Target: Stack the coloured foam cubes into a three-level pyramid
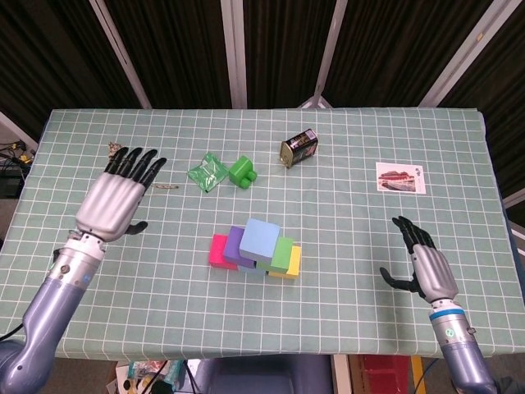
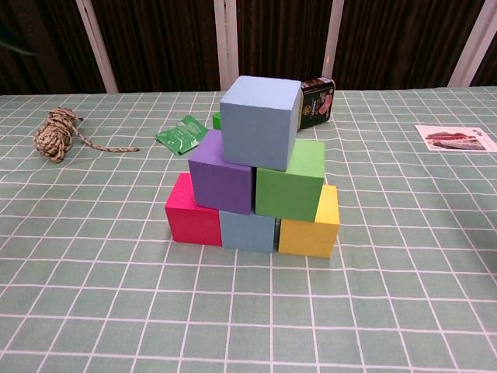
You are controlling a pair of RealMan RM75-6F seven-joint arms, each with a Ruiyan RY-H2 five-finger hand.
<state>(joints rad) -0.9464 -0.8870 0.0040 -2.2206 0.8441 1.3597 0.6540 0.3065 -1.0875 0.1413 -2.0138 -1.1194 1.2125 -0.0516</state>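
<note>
Pyramid of foam cubes (image 2: 253, 183) standing near the middle of the worktop (image 1: 344, 271), 3 levels high, pale blue top cube (image 2: 259, 120) sitting a bit crooked. Left hand (image 1: 115, 201) and right hand (image 1: 426, 267) well apart from it, fingers spread, holding nothing. Could tip if bumped or if the green checked cloth got tugged; dark curtains behind.

The cube pyramid (image 1: 256, 249) stood mid-desk; the left hand (image 1: 115, 202) and right hand (image 1: 426, 265) hovered empty, fingers spread, well apart.
</note>
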